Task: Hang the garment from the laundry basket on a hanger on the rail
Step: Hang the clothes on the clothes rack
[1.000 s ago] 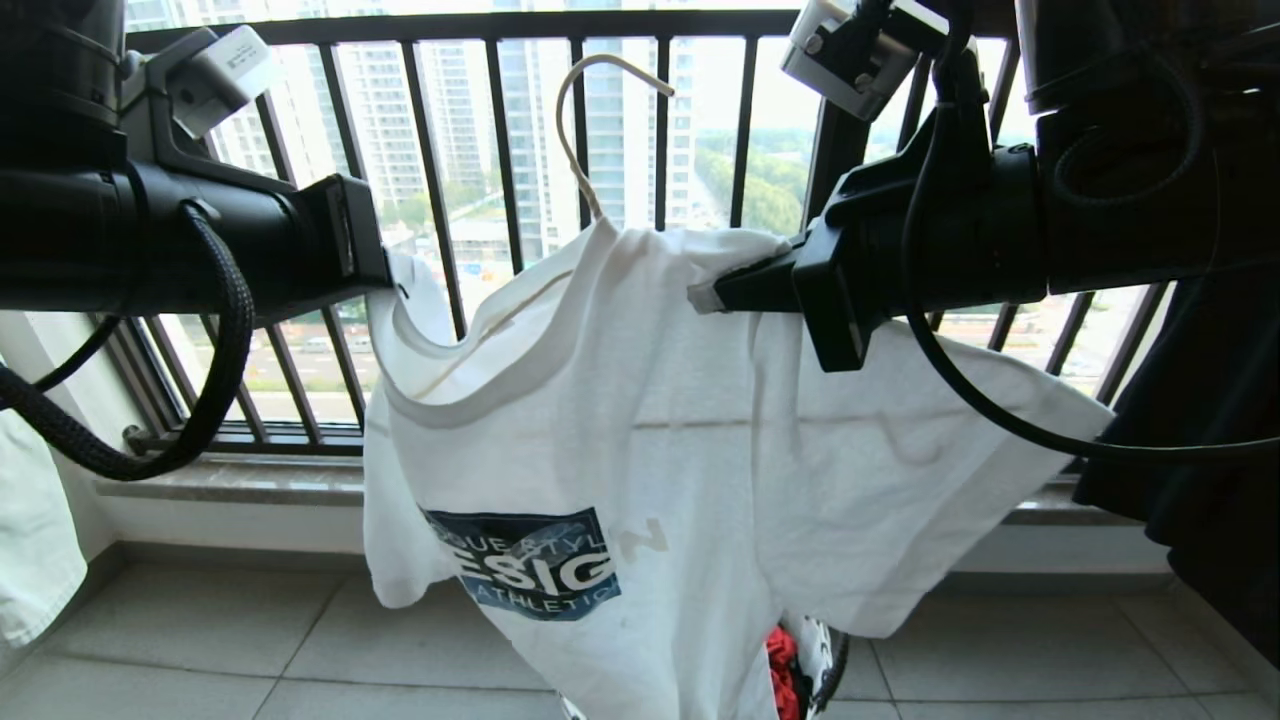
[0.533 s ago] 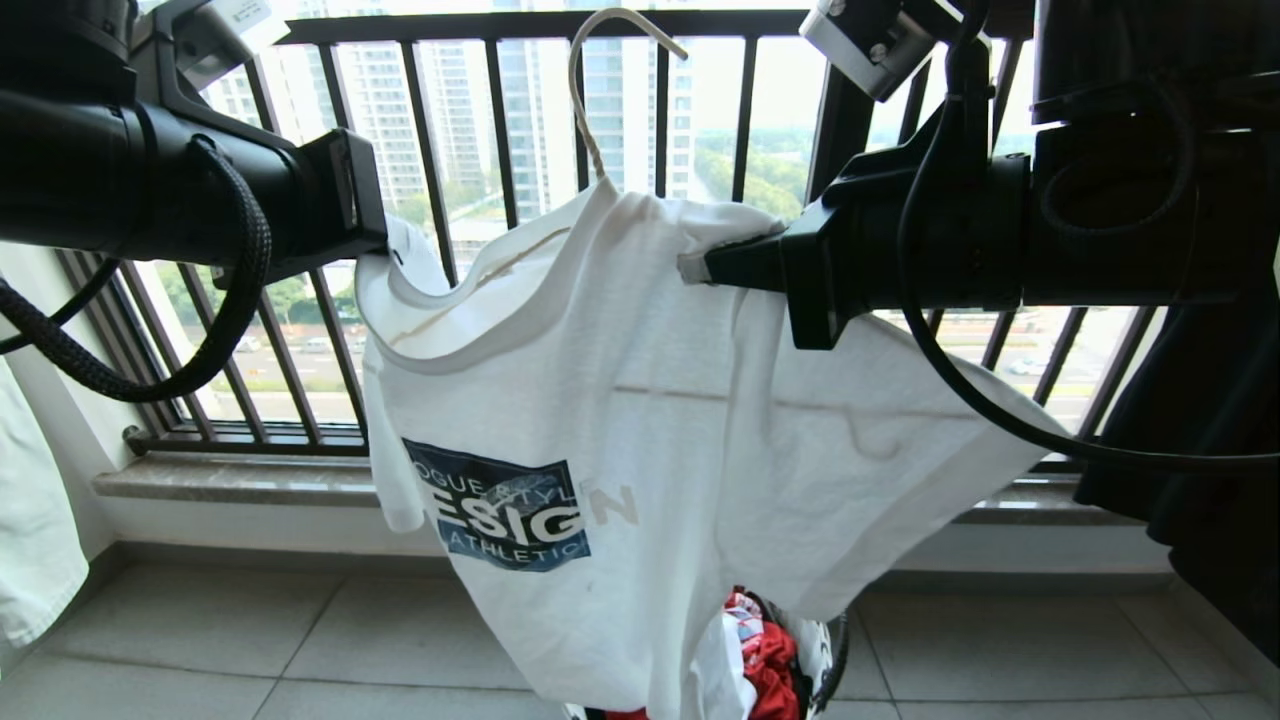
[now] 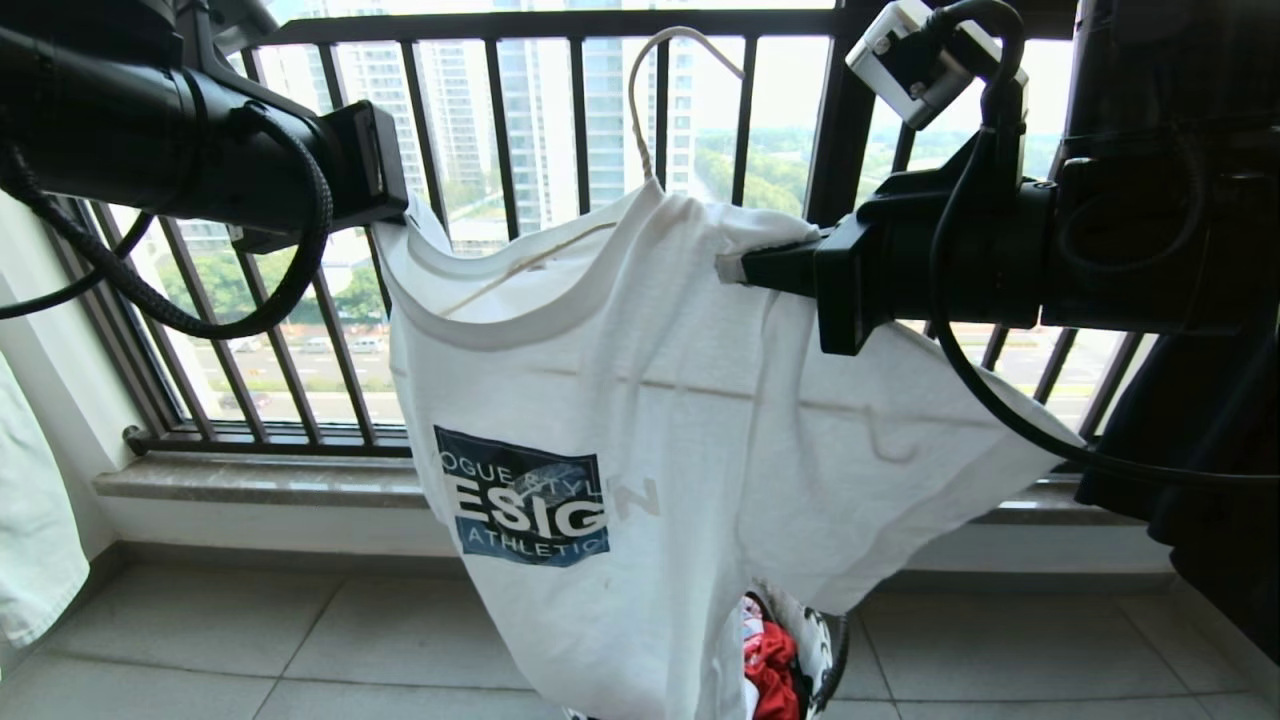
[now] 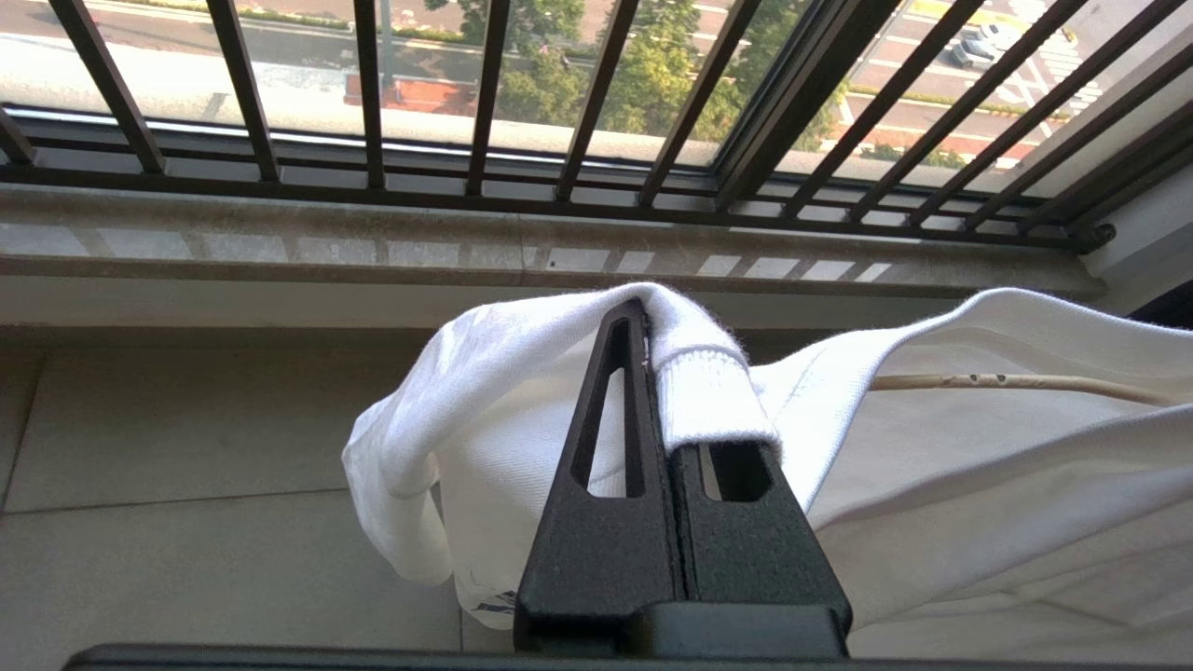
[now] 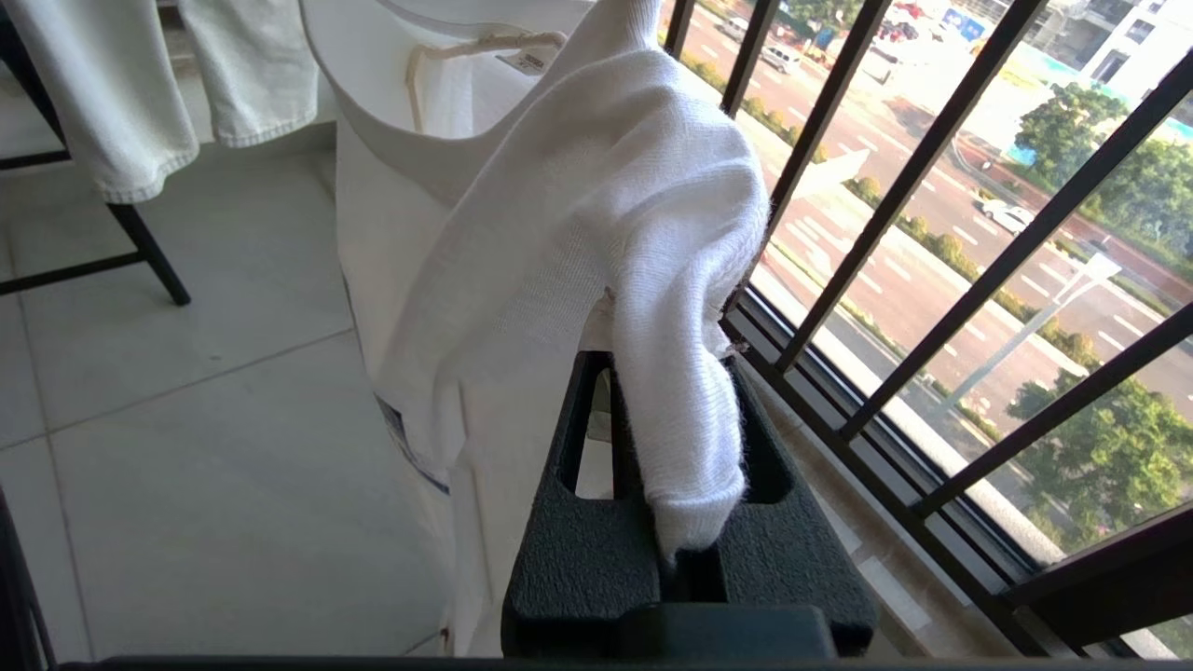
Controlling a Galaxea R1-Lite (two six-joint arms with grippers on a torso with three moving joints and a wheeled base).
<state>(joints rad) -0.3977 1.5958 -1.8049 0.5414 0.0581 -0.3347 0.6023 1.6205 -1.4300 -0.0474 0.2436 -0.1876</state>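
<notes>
T-shirt (image 3: 680, 400) on hanger (image 3: 650, 110) — stretched between both tools — near railing (image 3: 500, 120).

Garment (image 3: 700, 420) between grippers (basket (image 3: 825, 650) below), before railing (image 3: 520, 120)

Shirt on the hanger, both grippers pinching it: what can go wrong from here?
1. The left gripper holds only shirt cloth; the hanger is held by the right one alone, through the shirt, and could tilt or slip out.
2. The rail is out of view, so steering the hook onto it is likely blind.
3. The hem hangs near the basket and could snag.
</notes>
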